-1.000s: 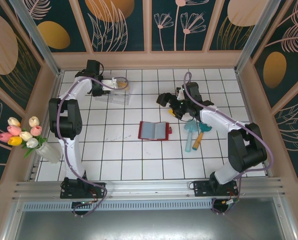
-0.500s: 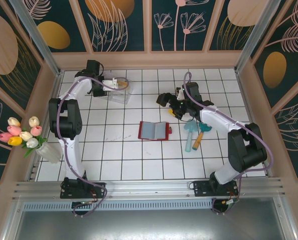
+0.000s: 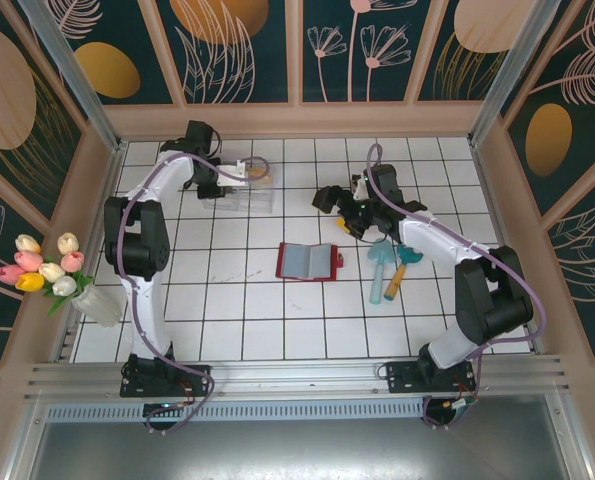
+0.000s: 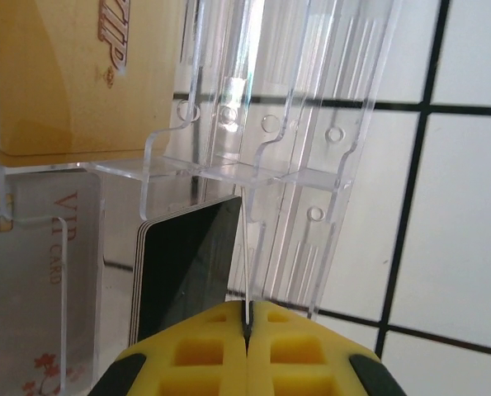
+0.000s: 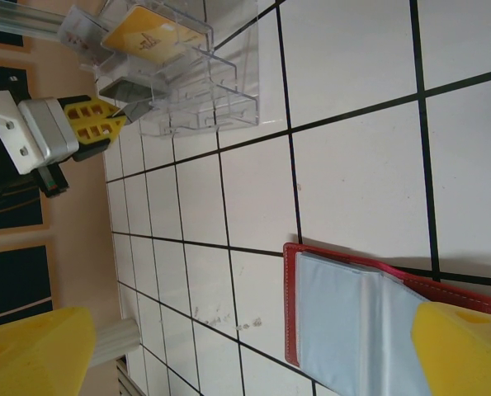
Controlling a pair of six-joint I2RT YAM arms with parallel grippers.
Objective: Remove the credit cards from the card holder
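Card holder (image 3: 308, 261) lies open mid-table, pockets up; whether cards remain inside we cannot tell. Two hand tools (image 3: 389, 268) lie to its right. Beyond, the right gripper (image 3: 335, 208) hovers, jaws wide apart. Farthest, credit cards (image 4: 72, 74) stand in a clear box (image 3: 227, 195), the left gripper (image 4: 247, 326) jaws together beside a dark card (image 4: 187, 276). We judge them light, stiff, slick: pinch an exposed edge; box ribs crowd access.

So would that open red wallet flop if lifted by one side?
Probably. The wallet lies open flat like a book, so one lifted half would likely leave the other dangling. It looks thin, so probably light, and may slide on the glossy tiles when pushed.
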